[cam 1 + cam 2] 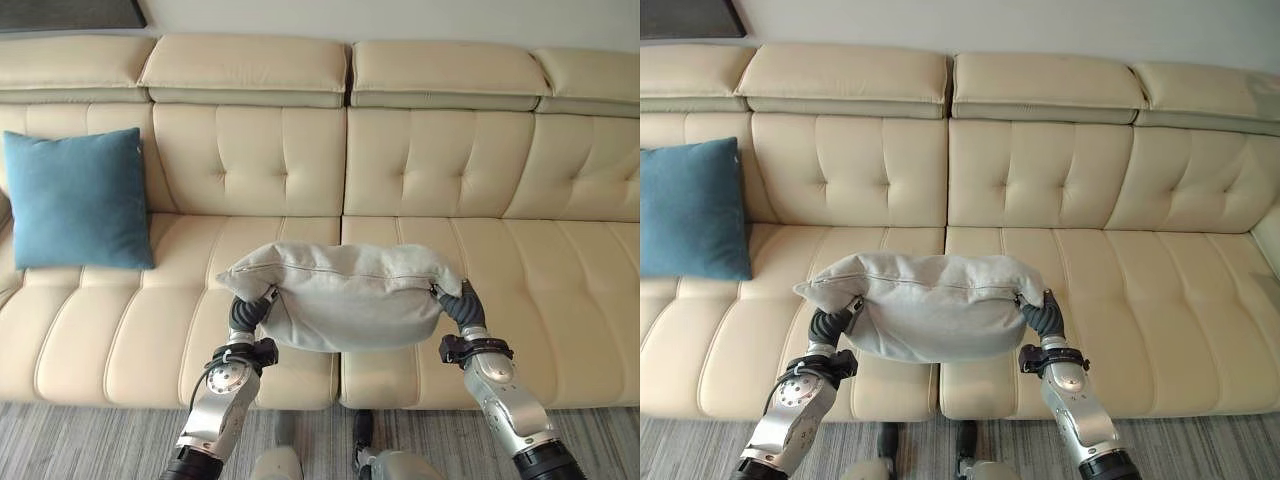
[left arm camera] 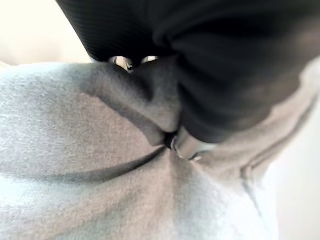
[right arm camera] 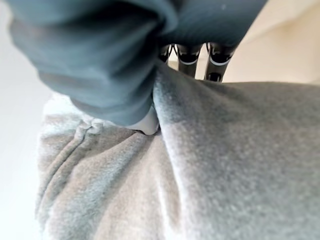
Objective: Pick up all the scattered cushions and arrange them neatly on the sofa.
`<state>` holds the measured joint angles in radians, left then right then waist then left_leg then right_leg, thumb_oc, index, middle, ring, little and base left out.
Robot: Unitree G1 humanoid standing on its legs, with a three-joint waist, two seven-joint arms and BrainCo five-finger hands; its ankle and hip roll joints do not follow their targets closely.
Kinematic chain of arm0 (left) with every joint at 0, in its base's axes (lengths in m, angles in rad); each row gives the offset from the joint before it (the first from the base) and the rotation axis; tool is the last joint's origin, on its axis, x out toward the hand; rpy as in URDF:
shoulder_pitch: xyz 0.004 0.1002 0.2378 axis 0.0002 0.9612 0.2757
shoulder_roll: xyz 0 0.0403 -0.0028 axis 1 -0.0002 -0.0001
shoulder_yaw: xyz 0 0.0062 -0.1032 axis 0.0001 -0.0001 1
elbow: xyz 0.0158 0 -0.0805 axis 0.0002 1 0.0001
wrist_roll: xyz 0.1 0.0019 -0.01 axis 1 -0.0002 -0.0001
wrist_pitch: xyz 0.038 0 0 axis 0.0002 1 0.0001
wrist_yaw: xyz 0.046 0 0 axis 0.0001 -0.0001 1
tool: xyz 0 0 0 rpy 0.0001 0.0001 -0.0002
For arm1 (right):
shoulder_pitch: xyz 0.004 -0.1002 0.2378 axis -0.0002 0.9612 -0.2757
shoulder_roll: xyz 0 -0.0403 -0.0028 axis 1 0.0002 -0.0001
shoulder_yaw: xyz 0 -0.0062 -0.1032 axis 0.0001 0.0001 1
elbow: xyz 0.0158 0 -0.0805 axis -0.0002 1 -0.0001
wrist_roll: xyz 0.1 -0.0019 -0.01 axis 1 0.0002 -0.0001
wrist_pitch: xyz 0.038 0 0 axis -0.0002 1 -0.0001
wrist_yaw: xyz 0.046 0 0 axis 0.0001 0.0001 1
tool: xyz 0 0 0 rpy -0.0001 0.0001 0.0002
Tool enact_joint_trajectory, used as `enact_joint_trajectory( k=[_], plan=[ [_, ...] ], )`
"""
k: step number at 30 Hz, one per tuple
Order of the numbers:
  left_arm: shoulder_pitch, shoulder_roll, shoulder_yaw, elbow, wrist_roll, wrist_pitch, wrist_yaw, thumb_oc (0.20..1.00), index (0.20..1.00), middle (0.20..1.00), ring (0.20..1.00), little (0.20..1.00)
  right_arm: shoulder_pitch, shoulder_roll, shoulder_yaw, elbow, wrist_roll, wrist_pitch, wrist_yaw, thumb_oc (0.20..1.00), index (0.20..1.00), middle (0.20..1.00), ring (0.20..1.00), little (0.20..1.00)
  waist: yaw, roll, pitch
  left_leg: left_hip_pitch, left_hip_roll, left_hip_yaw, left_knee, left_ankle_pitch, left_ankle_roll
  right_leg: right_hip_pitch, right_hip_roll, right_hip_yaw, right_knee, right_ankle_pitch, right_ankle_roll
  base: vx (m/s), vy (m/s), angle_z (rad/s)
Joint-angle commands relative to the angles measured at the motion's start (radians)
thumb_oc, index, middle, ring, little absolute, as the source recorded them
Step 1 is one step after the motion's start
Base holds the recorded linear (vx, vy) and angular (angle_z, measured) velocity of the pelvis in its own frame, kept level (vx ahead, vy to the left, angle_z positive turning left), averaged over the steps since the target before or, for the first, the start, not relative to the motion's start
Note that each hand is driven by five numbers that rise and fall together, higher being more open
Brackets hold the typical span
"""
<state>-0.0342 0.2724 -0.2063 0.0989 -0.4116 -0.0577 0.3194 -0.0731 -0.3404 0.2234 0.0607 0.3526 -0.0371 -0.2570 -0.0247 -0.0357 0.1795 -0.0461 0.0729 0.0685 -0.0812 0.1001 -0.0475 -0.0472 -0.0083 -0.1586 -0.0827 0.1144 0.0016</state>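
Note:
I hold a light grey cushion point(image 1: 345, 295) in the air between both hands, in front of the middle seats of the cream sofa point(image 1: 420, 160). My left hand point(image 1: 250, 312) grips its left end, the thumb point(image 2: 182, 145) pinching the fabric. On the cushion's right end, my right hand point(image 1: 458, 300) is half open, its fingers point(image 3: 189, 57) over the top and the thumb pressed into the cloth point(image 3: 225, 165). A blue cushion point(image 1: 78, 198) leans upright against the backrest at the sofa's left end.
The sofa seat point(image 1: 560, 290) to the right of the grey cushion is bare, as is the seat between the two cushions. A grey striped carpet point(image 1: 90, 440) runs along the sofa's front edge.

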Motion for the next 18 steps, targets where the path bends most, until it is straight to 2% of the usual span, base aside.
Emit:
enact_joint_trajectory(
  k=[1,5,6,12,13,15,18],
  plan=[
    [-0.118,0.015,-0.041,-0.052,0.055,-0.080,0.000,0.200,0.200,0.200,0.200,0.200,-0.126,0.038,0.062,-0.091,-0.035,-0.083,0.006,0.200,0.200,0.200,0.200,0.200,0.022,-0.023,-0.063,0.062,-0.001,0.024,0.007,-0.104,-0.029,0.091,-0.059,0.007,0.012,-0.170,0.095,0.17,0.096,-0.06],
    [-0.201,0.031,-0.066,0.034,0.059,-0.068,0.003,0.200,0.200,0.200,0.200,0.200,-0.217,0.030,0.075,-0.026,-0.070,-0.057,-0.026,0.200,0.200,0.200,0.200,0.200,0.020,-0.029,-0.062,0.084,-0.003,0.034,-0.005,-0.123,-0.023,0.097,-0.067,0.012,0.007,-0.170,0.105,0.08,0.062,0.01],
    [-0.374,0.062,-0.103,0.159,0.049,-0.067,0.032,0.200,0.200,0.200,0.200,0.200,-0.359,0.019,0.110,0.066,-0.080,-0.041,-0.060,0.200,0.200,0.200,0.200,0.200,0.014,-0.029,-0.023,0.044,-0.003,0.035,0.001,-0.121,-0.021,0.042,-0.070,0.020,0.022,-0.163,0.111,-0.15,0.025,-0.08],
    [-0.640,0.125,-0.155,0.332,0.016,-0.090,0.078,0.200,0.200,0.200,0.200,0.200,-0.590,0.000,0.159,0.222,-0.048,-0.043,-0.109,0.200,0.200,0.200,0.200,0.200,0.010,-0.039,0.058,-0.128,0.002,0.019,0.085,-0.110,-0.021,-0.122,-0.075,0.029,0.091,-0.144,0.106,-0.17,-0.011,-0.04],
    [-0.644,0.125,-0.155,0.335,0.015,-0.091,0.077,0.200,0.200,0.200,0.200,0.200,-0.595,0.000,0.159,0.225,-0.047,-0.044,-0.108,0.200,0.200,0.200,0.200,0.200,0.009,-0.039,0.056,-0.136,0.002,0.018,0.090,-0.111,-0.020,-0.129,-0.076,0.029,0.094,-0.144,0.106,-0.10,-0.013,0.02],
    [-0.769,0.156,-0.187,0.444,0.024,-0.102,0.091,0.200,0.200,0.200,0.200,0.200,-0.718,-0.004,0.190,0.365,-0.031,-0.041,-0.125,0.200,0.200,0.200,0.200,0.200,0.009,-0.046,0.079,-0.231,0.000,0.012,0.123,-0.100,-0.024,-0.215,-0.083,0.028,0.120,-0.127,0.107,-0.08,-0.013,-0.07],
    [-0.884,0.171,-0.219,0.584,0.035,-0.095,0.100,0.200,0.200,0.200,0.200,0.200,-0.817,0.000,0.222,0.511,-0.034,-0.035,-0.133,0.200,0.200,0.200,0.200,0.200,0.008,-0.048,0.090,-0.274,0.000,0.010,0.129,-0.091,-0.028,-0.259,-0.087,0.027,0.125,-0.119,0.109,-0.03,-0.010,-0.04]
  ],
)
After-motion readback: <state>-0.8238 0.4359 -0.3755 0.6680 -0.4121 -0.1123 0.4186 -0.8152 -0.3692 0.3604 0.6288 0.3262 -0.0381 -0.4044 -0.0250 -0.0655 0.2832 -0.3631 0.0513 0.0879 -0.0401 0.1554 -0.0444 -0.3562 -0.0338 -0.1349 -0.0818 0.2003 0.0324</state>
